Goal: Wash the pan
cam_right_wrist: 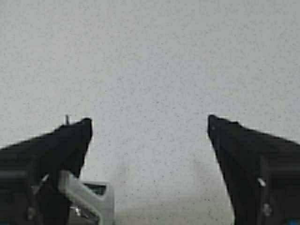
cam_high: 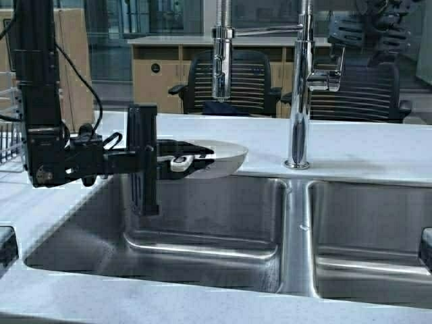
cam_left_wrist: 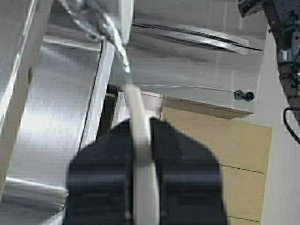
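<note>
The pan (cam_high: 214, 158) is small, shallow and white. It hangs over the back of the left sink basin (cam_high: 202, 223), below the spray faucet head (cam_high: 221, 74). My left gripper (cam_high: 160, 162) is shut on the pan's short white handle (cam_high: 181, 163). In the left wrist view the handle (cam_left_wrist: 140, 154) runs between the two closed dark fingers of that gripper (cam_left_wrist: 140, 123). My right gripper (cam_right_wrist: 150, 124) is open and empty over the speckled countertop (cam_right_wrist: 150, 56); it shows at the top right of the high view.
A tall chrome faucet (cam_high: 300, 88) stands between the left basin and the right basin (cam_high: 368, 229). A wire dish rack (cam_high: 7, 135) sits at the far left. The light counter (cam_high: 364, 145) runs behind the sinks, with office chairs (cam_high: 233, 81) beyond.
</note>
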`<state>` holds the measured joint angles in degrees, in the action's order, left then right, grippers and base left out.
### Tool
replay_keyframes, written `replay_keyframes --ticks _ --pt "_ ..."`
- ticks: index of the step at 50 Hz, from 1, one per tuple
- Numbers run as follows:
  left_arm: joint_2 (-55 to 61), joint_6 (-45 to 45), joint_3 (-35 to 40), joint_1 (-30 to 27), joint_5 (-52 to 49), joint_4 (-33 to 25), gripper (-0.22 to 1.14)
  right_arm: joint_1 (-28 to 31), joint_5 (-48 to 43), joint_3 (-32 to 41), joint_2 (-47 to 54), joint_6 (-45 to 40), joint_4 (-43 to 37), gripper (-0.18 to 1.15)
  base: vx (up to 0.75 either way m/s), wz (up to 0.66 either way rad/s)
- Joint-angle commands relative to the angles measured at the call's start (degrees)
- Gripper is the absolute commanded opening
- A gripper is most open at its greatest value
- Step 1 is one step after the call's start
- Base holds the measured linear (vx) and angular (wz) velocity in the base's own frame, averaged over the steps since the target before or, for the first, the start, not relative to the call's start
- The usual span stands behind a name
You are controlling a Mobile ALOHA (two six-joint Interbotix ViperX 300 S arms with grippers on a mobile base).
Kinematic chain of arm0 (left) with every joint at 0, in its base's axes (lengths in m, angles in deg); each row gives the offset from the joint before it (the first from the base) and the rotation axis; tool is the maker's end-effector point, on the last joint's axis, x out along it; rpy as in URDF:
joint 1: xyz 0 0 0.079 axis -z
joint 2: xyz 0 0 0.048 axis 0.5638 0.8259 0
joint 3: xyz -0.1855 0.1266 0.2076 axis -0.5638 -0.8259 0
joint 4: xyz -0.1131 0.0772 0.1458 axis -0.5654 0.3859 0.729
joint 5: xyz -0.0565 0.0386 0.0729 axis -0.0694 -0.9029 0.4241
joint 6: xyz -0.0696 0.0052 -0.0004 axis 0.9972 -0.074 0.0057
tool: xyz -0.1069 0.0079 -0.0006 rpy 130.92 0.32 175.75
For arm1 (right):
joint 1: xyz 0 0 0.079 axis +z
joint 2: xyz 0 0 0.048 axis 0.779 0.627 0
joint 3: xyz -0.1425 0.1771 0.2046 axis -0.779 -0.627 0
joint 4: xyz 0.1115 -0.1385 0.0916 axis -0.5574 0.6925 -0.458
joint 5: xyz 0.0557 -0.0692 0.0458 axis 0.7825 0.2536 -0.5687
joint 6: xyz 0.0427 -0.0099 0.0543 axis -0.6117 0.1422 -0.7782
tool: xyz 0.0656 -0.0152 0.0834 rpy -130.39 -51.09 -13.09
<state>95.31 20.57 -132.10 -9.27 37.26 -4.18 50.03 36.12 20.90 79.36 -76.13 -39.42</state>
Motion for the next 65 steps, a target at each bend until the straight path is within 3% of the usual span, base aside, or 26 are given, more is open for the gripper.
replay_keyframes --ticks 1,28,37,40,43,50,52,54,60,65 --pt "-1.05 -1.32 0.35 0.09 1.23 -0.18 0.03 -3.60 2.64 0.97 -2.11 -0.79 -0.53 1.04 0.00 0.00" --pt "0.53 -1.41 0.44 0.09 3.08 -0.18 0.03 -5.36 2.11 -1.93 -13.27 0.26 0.26 1.04 0.00 0.00" --pt "0.79 -1.49 0.44 0.09 3.16 -0.18 0.03 -6.94 2.11 -6.15 -11.16 -0.09 -0.09 1.00 -0.01 -0.01" --pt "0.88 -1.49 0.53 0.09 3.16 -0.26 0.03 -6.42 2.29 -6.24 -9.49 -0.18 -0.09 0.92 -0.01 -0.01" --pt "1.05 -1.49 0.53 0.09 3.16 -0.18 0.03 -5.27 2.46 -5.71 -7.65 -0.26 -0.26 0.74 -0.01 -0.02" --pt "1.05 -1.49 0.44 0.09 3.16 -0.18 0.03 -1.41 2.72 -2.29 -3.52 -0.26 -1.23 0.04 -0.01 -0.02" --pt "1.05 -1.49 0.35 0.09 3.25 -0.18 0.03 -0.18 2.72 -1.32 -2.72 -0.26 -1.41 -0.08 -0.01 -0.01" --pt "1.05 -1.49 0.35 0.09 3.16 -0.18 0.03 0.97 2.72 -0.26 -2.11 -0.26 -1.41 -0.08 -0.01 -0.01" --pt "1.05 -1.49 0.26 0.09 3.16 -0.18 0.03 5.19 3.87 2.11 -1.41 0.00 -1.41 0.09 0.00 0.00" --pt "1.14 -1.67 0.53 0.09 3.25 -0.18 0.03 8.53 5.63 3.87 -1.67 0.44 -1.23 0.07 0.00 0.00"
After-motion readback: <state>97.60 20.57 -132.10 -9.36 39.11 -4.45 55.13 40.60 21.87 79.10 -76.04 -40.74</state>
